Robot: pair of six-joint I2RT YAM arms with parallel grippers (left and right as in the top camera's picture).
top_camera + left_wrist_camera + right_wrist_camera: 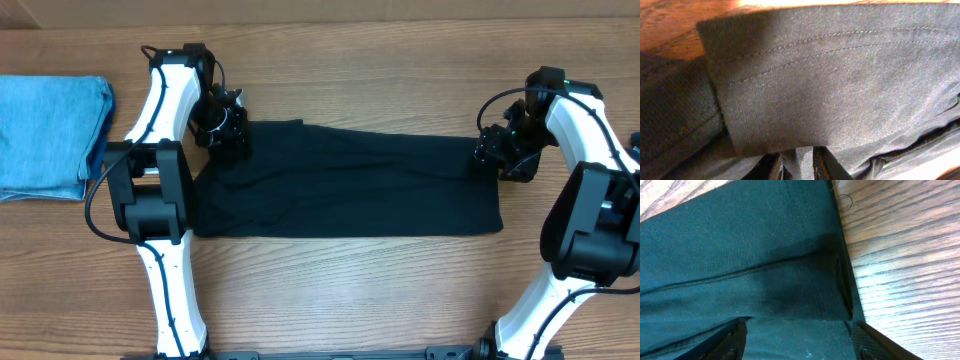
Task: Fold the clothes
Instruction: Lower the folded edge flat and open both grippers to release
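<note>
A black garment [350, 180] lies flat across the middle of the table as a long, wide strip. My left gripper [228, 135] is at its upper left corner. In the left wrist view the fingers [801, 167] are slightly apart, closing on the black fabric [840, 75], with a stitched hem folded above them. My right gripper [497, 155] is at the garment's upper right corner. In the right wrist view its jaws [797, 345] are spread wide, and the garment's edge [740, 255] lies between them.
A folded blue cloth [50, 135] lies at the far left of the wooden table [350, 290]. Bare wood [905, 255] shows right of the garment's edge. Both arm bases stand at the front edge.
</note>
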